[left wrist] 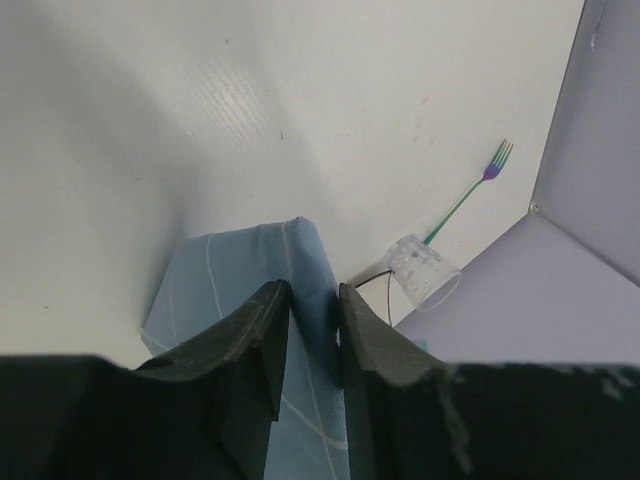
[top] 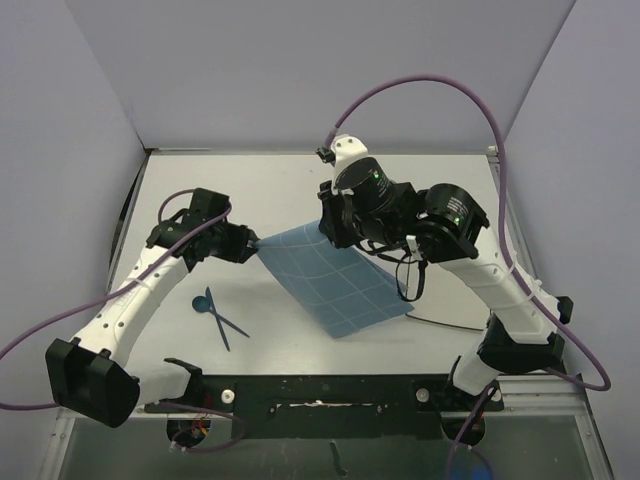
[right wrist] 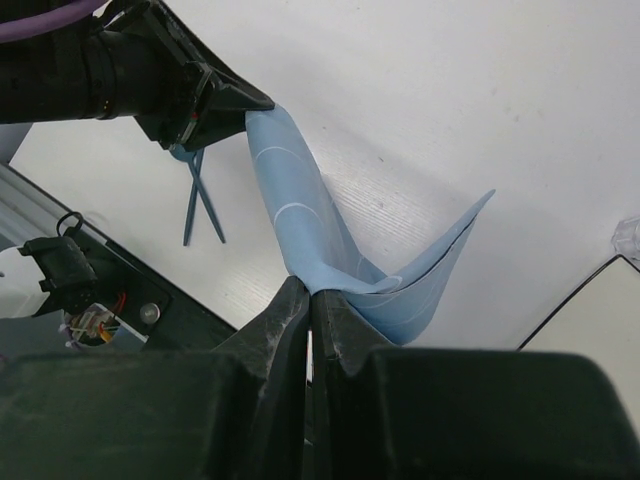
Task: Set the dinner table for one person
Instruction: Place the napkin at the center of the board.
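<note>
A blue mat [top: 340,285] with a white grid hangs partly lifted over the white dinner table [top: 250,190], stretched between both grippers. My left gripper [top: 255,243] is shut on its left corner; in the left wrist view the cloth [left wrist: 220,270] fills the gap between the jaws of the left gripper [left wrist: 313,288]. My right gripper [top: 328,235] is shut on the far edge. In the right wrist view the right gripper [right wrist: 310,290] pinches a fold of the mat [right wrist: 300,210]. The mat's near right corner hangs above the table.
A blue spoon [top: 205,303] and a blue knife [top: 232,325] lie crossed near the front left. A green and purple fork [left wrist: 470,195] and a clear cup [left wrist: 425,272] on its side lie beyond the mat. A black rail [top: 320,392] runs along the near edge.
</note>
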Available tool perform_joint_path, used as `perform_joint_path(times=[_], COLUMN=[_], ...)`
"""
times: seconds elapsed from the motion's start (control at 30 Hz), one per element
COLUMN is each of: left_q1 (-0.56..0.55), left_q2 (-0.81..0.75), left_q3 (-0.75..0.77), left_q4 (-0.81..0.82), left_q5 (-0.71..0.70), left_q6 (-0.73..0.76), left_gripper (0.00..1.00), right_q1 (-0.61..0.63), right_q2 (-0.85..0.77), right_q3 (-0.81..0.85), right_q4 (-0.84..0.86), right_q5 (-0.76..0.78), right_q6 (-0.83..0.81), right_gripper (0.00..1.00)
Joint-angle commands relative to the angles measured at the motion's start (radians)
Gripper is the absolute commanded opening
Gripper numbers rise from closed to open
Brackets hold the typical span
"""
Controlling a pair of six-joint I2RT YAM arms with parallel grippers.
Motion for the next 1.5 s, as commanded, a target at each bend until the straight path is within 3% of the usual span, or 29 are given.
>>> perform_joint_path(times=[0.0,0.03,0.07,0.33,0.57,0.83,1.47], left_q1=[-0.015,-0.016,-0.016,-0.013,-0.008,-0.006,-0.003], left_q2=[-0.022,-0.022,-0.022,-0.013,-0.045,-0.097,0.014], left_q3=[0.004,0.006,0.011,0.138,0.347,0.359,0.592], left_q4=[0.047,0.044,0.04,-0.04,-0.214,-0.219,-0.21], left_q5=[-0.029,-0.034,-0.036,-0.122,-0.321,-0.425,-0.529], left_q6=[-0.017,-0.013,-0.007,0.105,0.298,0.423,0.605], left_gripper=[0.13,0.02,0.0,0.0,0.0,0.0,0.0], right_q1=[0.006,0.005,0.005,0.001,-0.053,-0.094,-0.127], right_q2=[-0.011,-0.01,-0.007,-0.011,-0.101,-0.134,0.046], right_q3=[0.022,0.022,0.023,-0.022,-0.291,-0.496,-0.054], right_q4=[0.114,0.115,0.119,0.118,0.21,0.319,0.156], right_q5=[0.035,0.037,0.039,0.057,0.051,-0.033,-0.17], right_q6=[-0.014,-0.016,-0.019,-0.038,-0.022,0.01,-0.022], right_gripper=[0.0,0.0,0.0,0.0,0.0,0.0,0.0])
